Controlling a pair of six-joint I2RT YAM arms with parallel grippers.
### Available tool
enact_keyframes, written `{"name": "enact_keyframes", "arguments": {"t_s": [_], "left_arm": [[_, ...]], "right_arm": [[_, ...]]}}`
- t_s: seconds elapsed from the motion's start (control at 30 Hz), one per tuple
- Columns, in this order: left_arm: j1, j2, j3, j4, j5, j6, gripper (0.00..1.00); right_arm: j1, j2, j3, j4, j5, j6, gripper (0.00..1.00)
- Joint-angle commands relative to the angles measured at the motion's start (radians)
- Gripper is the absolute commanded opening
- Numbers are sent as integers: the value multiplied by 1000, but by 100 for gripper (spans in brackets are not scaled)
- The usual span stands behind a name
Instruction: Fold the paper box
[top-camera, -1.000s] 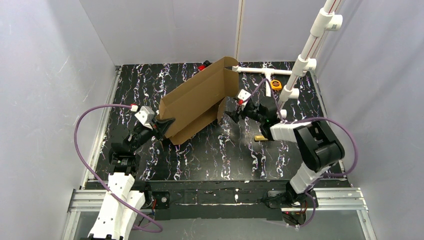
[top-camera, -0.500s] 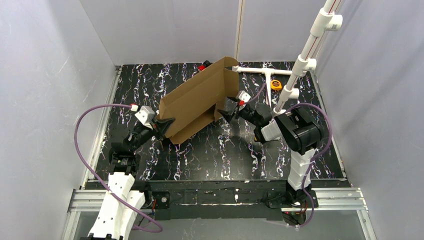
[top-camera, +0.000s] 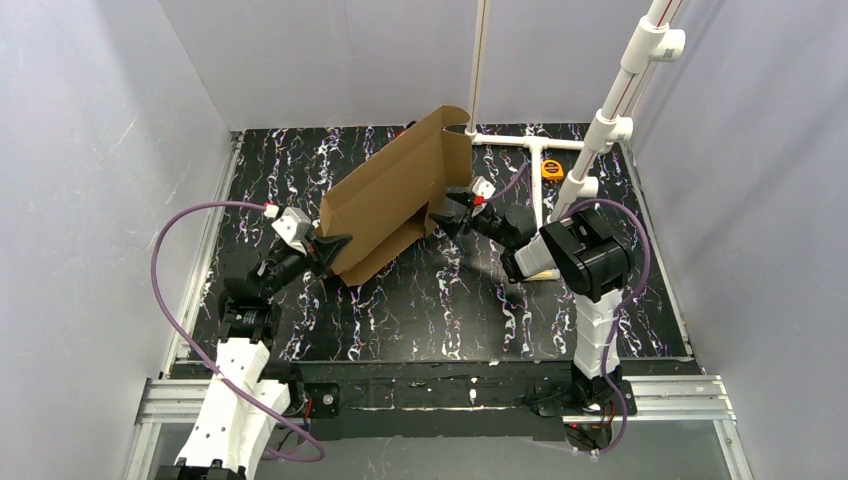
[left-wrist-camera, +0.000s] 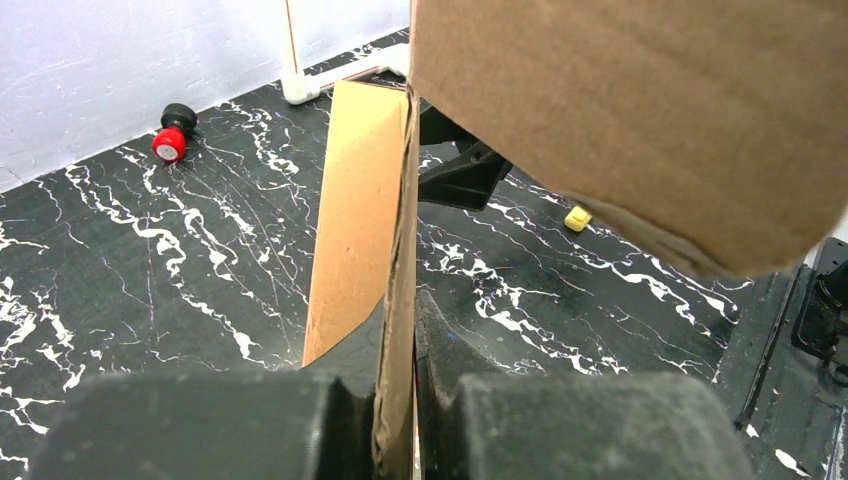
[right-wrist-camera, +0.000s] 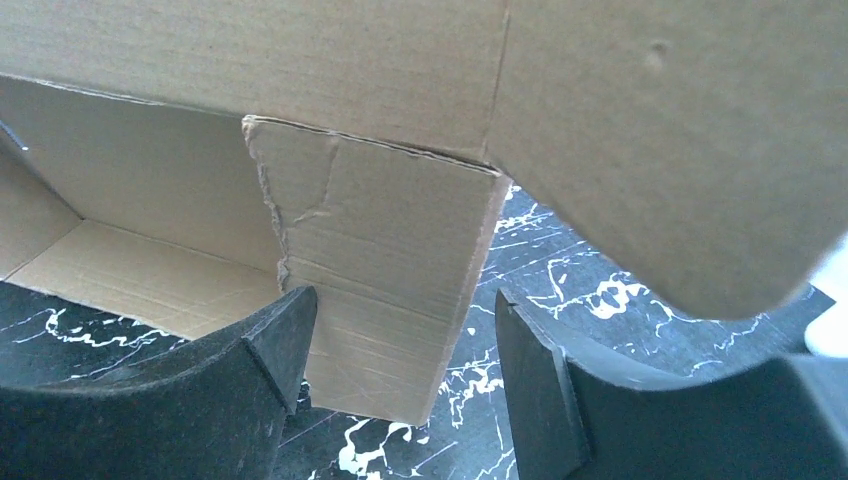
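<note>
Left gripper (left-wrist-camera: 398, 400) is clamped on your box's (top-camera: 390, 195) near-left edge | right gripper (right-wrist-camera: 400, 340) has jaws apart, straddling the end flap, one finger at its torn edge | box stands tilted mid-table (top-camera: 450, 300) between your arms | wrist views crop its top panel; you can't confirm right-side contact

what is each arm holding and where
Left end effector pinches the paper box by its panel edge. Right end effector, open, straddles a side flap, ungripped.
</note>
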Motion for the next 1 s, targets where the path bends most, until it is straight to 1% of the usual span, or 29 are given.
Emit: {"name": "enact_keyframes", "arguments": {"t_s": [0.0,0.17,0.33,0.57,0.77,0.87,0.97], "left_arm": [[7,27,26,-62,17,-3,0],[7,49,44,-68,15,-12,0],[8,63,53,-84,15,-5,0],[10,93,75,-96,27,0,0],[9,101,79,-114,40,11,0],[9,104,81,-119,47,10,0],[10,109,86,-126,52,12,0]], "right_arm": [[6,28,49,150,-73,-18,74],[3,48,63,143,-85,-58,83],[-17,56,81,165,-98,-42,85],[-47,69,119,171,-182,-16,84],[-48,84,158,166,-247,-9,80],[-48,98,185,162,-270,2,78],[-48,111,208,167,-308,18,73]]}}
